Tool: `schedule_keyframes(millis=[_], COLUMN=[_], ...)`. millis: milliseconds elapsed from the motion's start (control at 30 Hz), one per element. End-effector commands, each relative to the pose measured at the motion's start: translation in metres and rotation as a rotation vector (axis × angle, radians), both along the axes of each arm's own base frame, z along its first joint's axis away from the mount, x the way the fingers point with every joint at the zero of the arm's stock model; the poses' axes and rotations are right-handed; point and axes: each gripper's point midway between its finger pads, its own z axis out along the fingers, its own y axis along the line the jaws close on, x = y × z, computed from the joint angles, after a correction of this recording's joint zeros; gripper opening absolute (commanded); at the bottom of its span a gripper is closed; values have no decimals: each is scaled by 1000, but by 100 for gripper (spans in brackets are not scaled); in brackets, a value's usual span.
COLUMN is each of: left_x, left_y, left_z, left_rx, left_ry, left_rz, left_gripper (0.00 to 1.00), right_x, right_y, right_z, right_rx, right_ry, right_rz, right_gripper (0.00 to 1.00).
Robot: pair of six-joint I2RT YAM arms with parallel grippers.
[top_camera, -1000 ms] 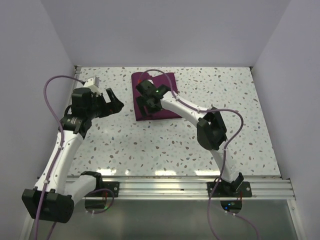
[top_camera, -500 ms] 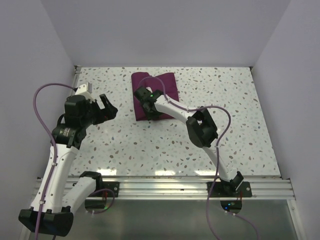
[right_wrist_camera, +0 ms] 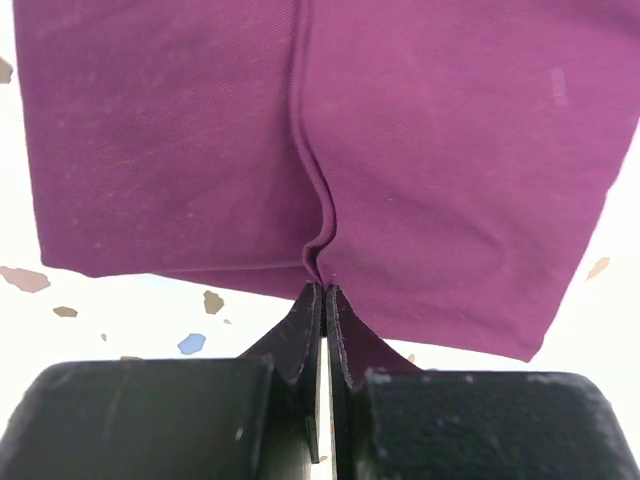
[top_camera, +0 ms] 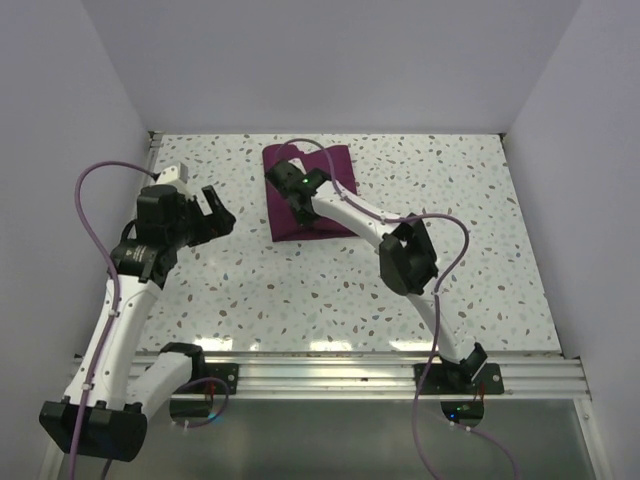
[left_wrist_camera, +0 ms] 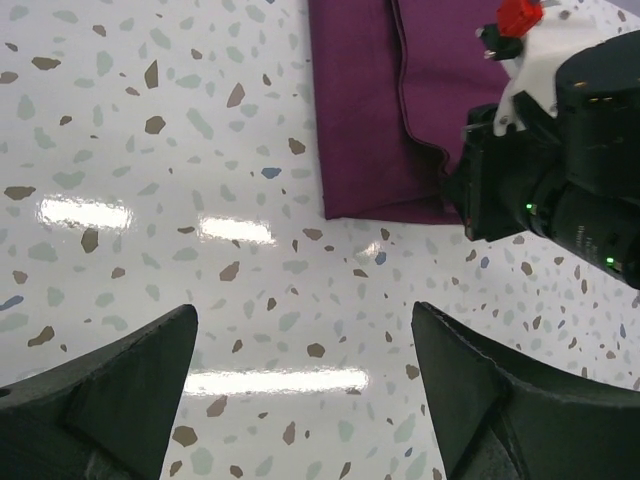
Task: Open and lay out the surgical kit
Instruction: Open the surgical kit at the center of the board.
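The surgical kit is a folded dark purple cloth wrap lying flat at the back middle of the speckled table. In the left wrist view the wrap shows a flap edge running along it. My right gripper is down on the wrap's near-left part. Its jaws are shut on the flap's edge, and the cloth puckers at the tips. My left gripper hovers to the left of the wrap, over bare table. It is open with nothing between its fingers.
White walls close the table on the left, back and right. A purple cable loops off the left arm. The right arm's elbow rises in front of the wrap. The right gripper's black body fills the left wrist view's upper right.
The right gripper has shut on the wrap's flap edge. The left arm has drawn back a little to the left, its gripper staying open.
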Motion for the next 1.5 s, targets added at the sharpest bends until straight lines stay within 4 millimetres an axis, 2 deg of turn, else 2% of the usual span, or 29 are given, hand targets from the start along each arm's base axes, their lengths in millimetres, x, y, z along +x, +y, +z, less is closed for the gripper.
schedule_keyframes(millis=[0,67,133,200,233,300,333,400,433,500,533,567,600,633,700,733,800,833,867,900,967,1000,1067,1133,1167,1200,1267,1333,1467], left_x=[18,28,38,49,56,67,74,85,91,101,104,108,116,115,124,121,132,127,136,131,135,142,145,155,161,163,170,172,174], left_y=[3,0,-3,-10,-14,-21,-27,-34,-41,-49,-61,-68,-75,-93,-113,-133,-151,-172,-181,-199,-206,-218,-215,-223,-225,-225,-225,-223,-216], left_z=[11,8,2,7,1,6,-5,-4,-16,-20,-32,-36,-48,-55,-76,-83,-101,-108,-101,-122,-133,-142,-152,-163,-160,-172,-170,-180,-182], left_rx=[5,4,3,-10,-8,-15,-9,2,12,22,32,39,61,77,120,153,227,260,294,344,421,446,518,533,540,561,582,609,626], left_ry=[-41,-41,-26,-49,-28,-38,-3,1,33,35,59,61,87,99,145,155,186,189,163,194,213,219,254,263,253,272,266,284,291], left_rz=[25,15,3,-23,-36,-60,-81,-101,-119,-130,-155,-168,-171,-213,-237,-270,-268,-305,-292,-324,-308,-312,-272,-267,-255,-251,-232,-230,-217], left_gripper=[92,91,90,89,88,88,88,88,88,88,88,88,88,88,87,87,86,85,85,85,85,85,85,85,84,83,82,80,61], right_x=[18,25,35,42,36,41,33,32,23,17,10,6,2,-2,-11,-14,-18,-21,-23,-27,-32,-36,-42,-50,-53,-57,-62,-66,-69], right_y=[-29,-53,-89,-135,-156,-191,-206,-229,-239,-255,-261,-265,-272,-280,-290,-293,-299,-300,-299,-299,-298,-297,-296,-297,-298,-298,-298,-300,-301], right_z=[78,93,112,107,101,98,88,77,62,53,42,37,32,31,30,31,44,48,52,63,73,76,89,99,101,102,109,108,107], right_rx=[45,28,58,45,24,7,-21,-42,-71,-93,-111,-124,-144,-180,-226,-236,-238,-233,-218,-192,-162,-144,-111,-84,-81,-73,-49,-49,-53], right_ry=[-132,-170,-197,-192,-178,-191,-168,-155,-120,-99,-65,-47,-30,-29,-17,-17,-37,-41,-42,-59,-69,-61,-79,-88,-85,-83,-99,-95,-92], right_rz=[-78,-150,-257,-379,-411,-486,-500,-537,-543,-573,-580,-587,-603,-619,-648,-654,-665,-665,-665,-667,-674,-672,-674,-673,-676,-676,-675,-675,-679], right_gripper=[0,0,0,0,0,0,0,0,0,0,19,79,98,98,98,98,99,98,99,98,99,98,98,99,98,98,98,99,98])
